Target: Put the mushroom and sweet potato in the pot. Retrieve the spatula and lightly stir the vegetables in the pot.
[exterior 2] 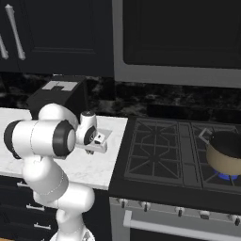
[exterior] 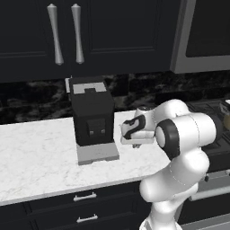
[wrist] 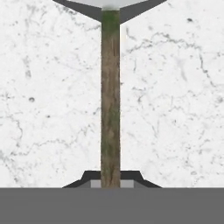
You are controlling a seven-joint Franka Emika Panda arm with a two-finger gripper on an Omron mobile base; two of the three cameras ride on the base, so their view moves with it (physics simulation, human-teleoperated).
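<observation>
The spatula (wrist: pixel 110 100) lies on the white marble counter (wrist: pixel 175 109). Its brown-green handle runs straight up the hand view to the light grey blade (wrist: pixel 110 3) at the top edge. My gripper (wrist: pixel 111 181) is shut on the lower end of the handle, with a dark fingertip (wrist: pixel 89 176) on either side. My hand (exterior 2: pixel 96 140) hangs low over the counter beside the stove. The tan pot (exterior 2: pixel 228 153) with its dark rim sits on the right front burner, far to the right of the hand. The mushroom and sweet potato are hidden.
A black coffee machine (exterior: pixel 92 114) on a grey base stands on the counter (exterior: pixel 36 152) just left of my hand. The black stove (exterior 2: pixel 160 155) with iron grates adjoins the counter on the right. Dark cabinets (exterior: pixel 67 31) hang above.
</observation>
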